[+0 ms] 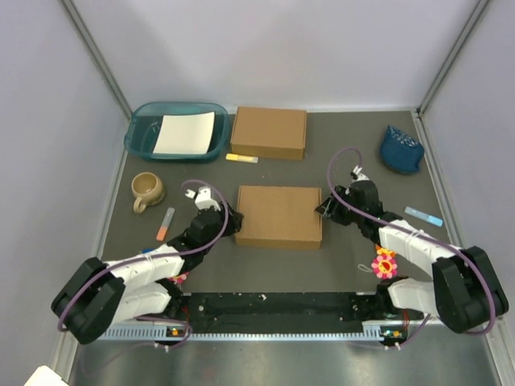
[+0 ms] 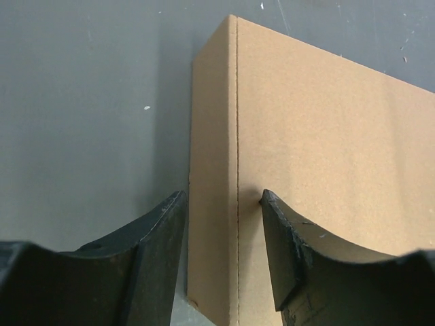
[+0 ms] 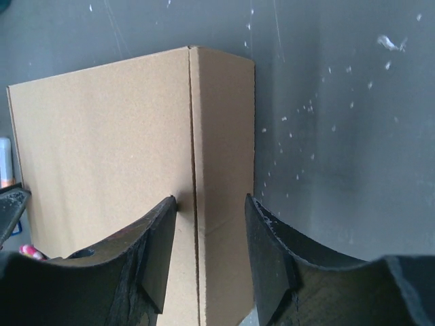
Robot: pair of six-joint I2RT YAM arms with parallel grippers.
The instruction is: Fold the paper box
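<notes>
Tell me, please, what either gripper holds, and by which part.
Nothing visibly held: the left gripper and right gripper stand open astride the ends of the paper box.

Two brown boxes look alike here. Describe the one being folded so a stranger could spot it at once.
On the dark grey table, the paper box lies flat and closed at the centre. The left tool and right tool straddle its short ends, while the twin box sits farther back beside the teal tray, untouched.

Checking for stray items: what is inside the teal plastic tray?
A white paper sheet lies in the teal plastic tray; the floor beneath it is covered and unseen.
</notes>
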